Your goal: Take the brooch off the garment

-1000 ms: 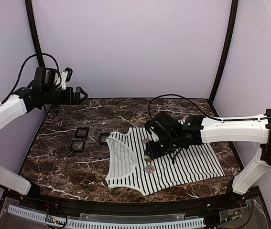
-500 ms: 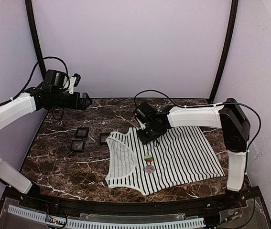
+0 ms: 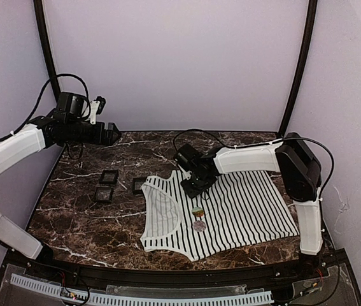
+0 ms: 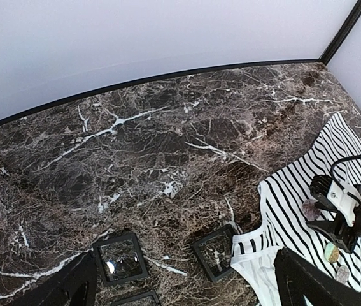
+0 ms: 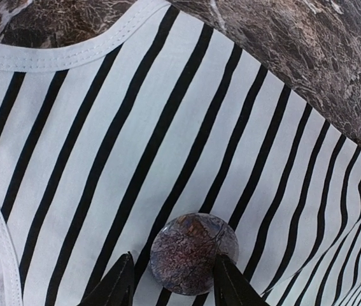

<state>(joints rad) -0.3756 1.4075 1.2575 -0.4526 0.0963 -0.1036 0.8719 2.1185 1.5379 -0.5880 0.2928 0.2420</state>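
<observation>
Right pincer [image 5: 172, 256] edged left; only wrist view shows brooch [image 5: 194, 253] between its jaws.

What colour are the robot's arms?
Mostly white tubes with black joints. The left arm and right arm each trail a looping black cable. The left pincer and right pincer are black, with pointed fingertips.
</observation>
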